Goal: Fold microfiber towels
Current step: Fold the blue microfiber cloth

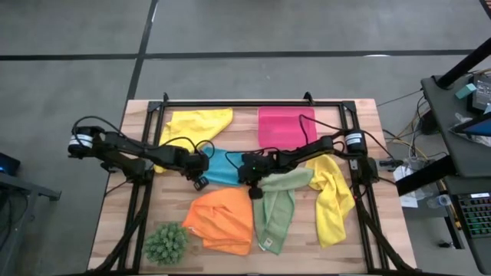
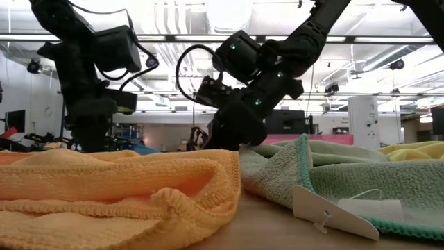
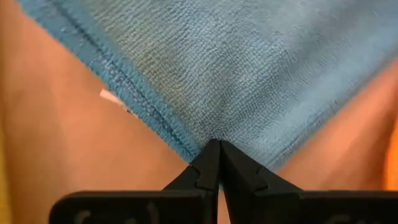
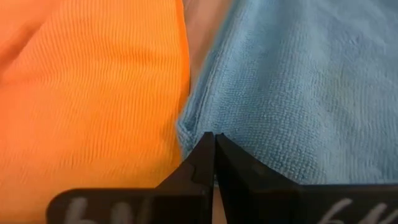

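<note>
Both arms reach inward, each pincer [image 3: 219, 148] [image 4: 215, 140] pinching the turquoise towel's [image 1: 222, 167] corners.

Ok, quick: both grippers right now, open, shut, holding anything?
Left gripper: shut, pinching a corner of the blue towel.
Right gripper: shut, pinching the blue towel's edge beside the orange towel.

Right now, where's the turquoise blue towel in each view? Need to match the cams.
High view: turquoise blue towel at table centre, between the two arms' pincers, above the orange towel.
Low view: only a sliver of blue behind the orange towel's top edge; hard to confirm.
Left wrist view: fills the upper picture, a corner at the shut left pincer.
Right wrist view: right side, its edge at the shut right pincer.
Shared landmark: the orange towel.
</note>
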`<action>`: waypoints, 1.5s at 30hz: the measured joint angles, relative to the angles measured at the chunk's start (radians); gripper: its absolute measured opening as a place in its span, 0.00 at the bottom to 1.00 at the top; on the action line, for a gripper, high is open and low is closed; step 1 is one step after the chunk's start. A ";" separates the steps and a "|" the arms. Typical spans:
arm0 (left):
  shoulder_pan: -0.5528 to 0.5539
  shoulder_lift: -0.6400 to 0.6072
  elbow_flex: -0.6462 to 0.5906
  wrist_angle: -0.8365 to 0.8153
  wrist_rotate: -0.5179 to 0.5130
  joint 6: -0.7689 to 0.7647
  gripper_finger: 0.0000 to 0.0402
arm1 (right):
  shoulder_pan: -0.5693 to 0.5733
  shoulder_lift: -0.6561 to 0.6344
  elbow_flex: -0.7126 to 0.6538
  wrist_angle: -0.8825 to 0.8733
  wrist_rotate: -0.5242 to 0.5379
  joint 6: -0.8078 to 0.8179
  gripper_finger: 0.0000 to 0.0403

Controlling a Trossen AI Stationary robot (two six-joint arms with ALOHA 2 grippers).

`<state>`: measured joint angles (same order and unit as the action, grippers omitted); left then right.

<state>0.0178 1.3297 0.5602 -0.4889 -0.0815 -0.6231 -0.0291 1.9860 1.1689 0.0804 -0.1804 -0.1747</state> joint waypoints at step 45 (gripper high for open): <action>-0.046 0.138 0.007 0.263 0.196 0.133 0.00 | -0.029 -0.163 -0.131 -0.072 0.077 0.018 0.02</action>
<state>-0.0281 1.4682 0.5674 -0.2256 0.1149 -0.4900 -0.0578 1.8233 1.0380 0.0082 -0.1036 -0.1569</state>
